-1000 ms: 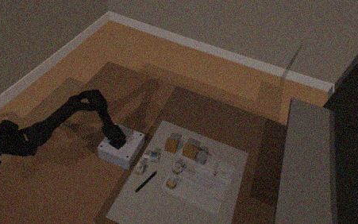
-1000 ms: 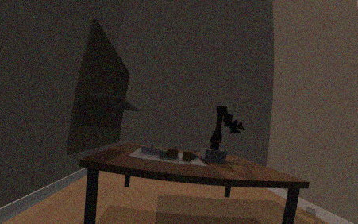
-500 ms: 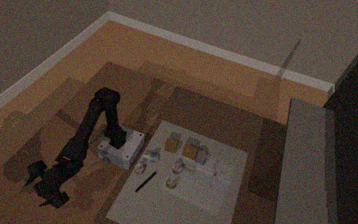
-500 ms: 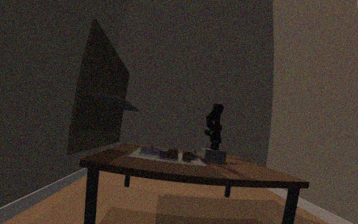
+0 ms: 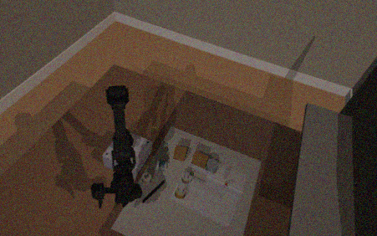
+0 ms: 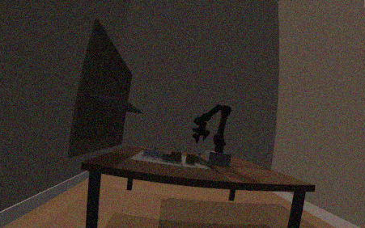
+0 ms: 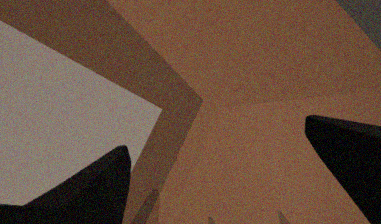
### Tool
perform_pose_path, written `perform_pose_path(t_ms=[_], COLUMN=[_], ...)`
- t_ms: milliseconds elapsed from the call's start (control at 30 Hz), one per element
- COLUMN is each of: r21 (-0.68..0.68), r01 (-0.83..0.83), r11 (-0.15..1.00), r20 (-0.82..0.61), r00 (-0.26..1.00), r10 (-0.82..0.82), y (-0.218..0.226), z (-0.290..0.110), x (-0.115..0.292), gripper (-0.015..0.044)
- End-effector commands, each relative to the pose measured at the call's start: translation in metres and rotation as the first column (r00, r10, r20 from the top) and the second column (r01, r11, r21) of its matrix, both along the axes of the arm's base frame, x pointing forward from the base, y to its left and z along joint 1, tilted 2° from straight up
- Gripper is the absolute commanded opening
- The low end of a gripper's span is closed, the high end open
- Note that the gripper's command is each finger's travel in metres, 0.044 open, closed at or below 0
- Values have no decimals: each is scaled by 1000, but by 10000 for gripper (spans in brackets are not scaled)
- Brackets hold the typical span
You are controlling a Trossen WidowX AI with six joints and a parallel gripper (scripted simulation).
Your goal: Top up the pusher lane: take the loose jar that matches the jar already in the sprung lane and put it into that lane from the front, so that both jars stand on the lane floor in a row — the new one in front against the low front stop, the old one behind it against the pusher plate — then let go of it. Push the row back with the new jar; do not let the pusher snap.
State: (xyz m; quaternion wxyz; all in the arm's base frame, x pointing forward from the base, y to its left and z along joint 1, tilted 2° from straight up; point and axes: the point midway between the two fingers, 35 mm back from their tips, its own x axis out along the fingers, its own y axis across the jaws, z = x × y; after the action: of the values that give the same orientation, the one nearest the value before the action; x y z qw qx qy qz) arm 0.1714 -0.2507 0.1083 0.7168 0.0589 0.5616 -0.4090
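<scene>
My gripper (image 7: pixel 219 139) (image 6: pixel 200 138) is open and empty, high above the table. In the wrist view nothing is between its widely spread black fingers. In the top view a pale jar (image 5: pixel 187 175) and a jar with an amber lower part (image 5: pixel 180 192) stand at the left end of the pale lane fixture (image 5: pixel 213 202). Another small pale jar (image 5: pixel 147 177) stands near the arm, by the black bar. Small bluish items (image 5: pixel 163 161) lie or stand behind it, partly blurred. The picture is too dark and grainy to tell which jars match, or to see the pusher plate and front stop.
Two orange-brown blocks (image 5: pixel 181 152) (image 5: pixel 200 159) and a grey-blue round object (image 5: pixel 212 165) stand at the back of the white mat (image 5: pixel 134 219). A black bar (image 5: pixel 153 191) lies near its left edge. A red spot (image 5: pixel 226 184) marks the fixture. The arm's white base (image 5: pixel 143 147) is beside the mat.
</scene>
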Motion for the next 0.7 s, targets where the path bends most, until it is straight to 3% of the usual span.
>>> perform_pose_path(t_ms=[0,200,367,667], r21=[102,290,460,482], r01=[-192,-479,-650,-664], r11=[976,829,605,572], r20=[-24,-47,-54,-53], r00=[980,858,660,629], r10=[196,512,749,776], y=[54,149,218,225], z=[-13,-35,-50,-60], x=[18,22,-1,-6], gripper=[440,440,440,440])
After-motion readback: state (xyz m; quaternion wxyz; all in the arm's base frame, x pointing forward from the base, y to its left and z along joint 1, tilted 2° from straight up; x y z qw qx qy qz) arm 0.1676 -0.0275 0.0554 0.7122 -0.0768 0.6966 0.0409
